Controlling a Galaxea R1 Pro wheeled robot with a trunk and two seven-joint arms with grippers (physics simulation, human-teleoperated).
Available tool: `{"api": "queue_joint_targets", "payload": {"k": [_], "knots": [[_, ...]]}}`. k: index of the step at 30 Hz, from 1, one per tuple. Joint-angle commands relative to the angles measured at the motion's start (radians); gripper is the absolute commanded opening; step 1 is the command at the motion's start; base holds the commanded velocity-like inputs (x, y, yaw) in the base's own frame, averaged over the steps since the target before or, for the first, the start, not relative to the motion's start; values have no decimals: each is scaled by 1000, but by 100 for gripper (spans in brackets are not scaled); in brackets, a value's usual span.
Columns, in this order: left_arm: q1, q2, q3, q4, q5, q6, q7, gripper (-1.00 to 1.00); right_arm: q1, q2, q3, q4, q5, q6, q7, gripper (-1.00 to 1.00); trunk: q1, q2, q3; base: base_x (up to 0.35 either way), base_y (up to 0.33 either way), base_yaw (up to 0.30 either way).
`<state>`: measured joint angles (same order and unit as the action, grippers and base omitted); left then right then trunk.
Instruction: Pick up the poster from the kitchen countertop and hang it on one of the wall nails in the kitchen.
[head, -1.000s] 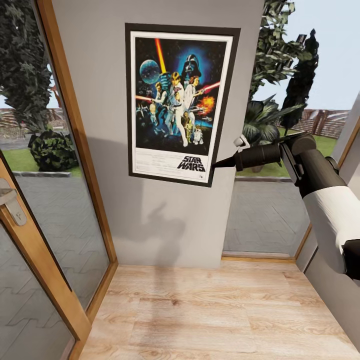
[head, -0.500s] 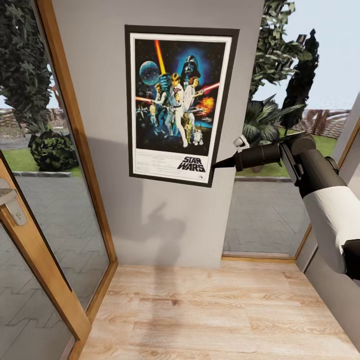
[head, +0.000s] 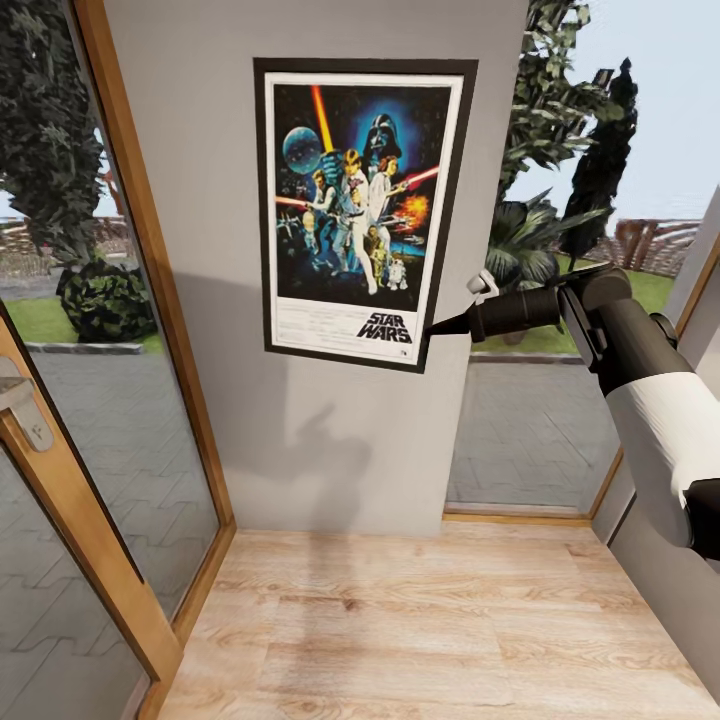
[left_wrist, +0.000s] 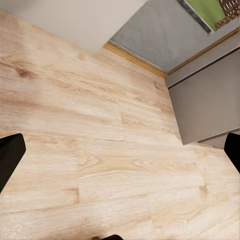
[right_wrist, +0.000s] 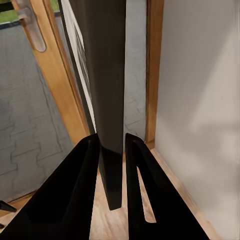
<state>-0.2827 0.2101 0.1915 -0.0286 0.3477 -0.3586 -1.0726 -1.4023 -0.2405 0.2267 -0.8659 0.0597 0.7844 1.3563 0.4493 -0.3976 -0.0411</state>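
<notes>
The left hand (left_wrist: 120, 150) hangs wide open and empty over the wooden floor (head: 450, 620). The poster (head: 362, 212) is held up in front of the grey wall (head: 200, 200), its lower right edge pinched by the right hand (head: 432, 330). Letting go before a nail catches would likely drop it.

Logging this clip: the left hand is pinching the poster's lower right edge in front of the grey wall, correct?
Not the left. The right hand pinches the poster at its lower right edge in front of the grey wall, as the head view shows.
</notes>
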Motion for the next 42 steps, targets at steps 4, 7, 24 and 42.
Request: {"api": "queue_joint_targets", "payload": {"k": [4,7,24,42], "knots": [[-1,0,8,1,-7,-5,-3,100,-1,0,0,-1,2,10,5,-100,1,-2,-2,0,0,0],[-1,0,8,1,-7,-5,-3,100,-1,0,1,-1,-2,10,5,-100,1,-2,-2,0,0,0],[-1,0,8,1,-7,-5,-3,100,-1,1,5,-5,-1,10,5,-100,1,-2,-2,1,0,0],[-1,0,8,1,-7,-5,-4,100,-1,1,6,-7,2,10,5,-100,1,-2,-2,262,0,0]]}}
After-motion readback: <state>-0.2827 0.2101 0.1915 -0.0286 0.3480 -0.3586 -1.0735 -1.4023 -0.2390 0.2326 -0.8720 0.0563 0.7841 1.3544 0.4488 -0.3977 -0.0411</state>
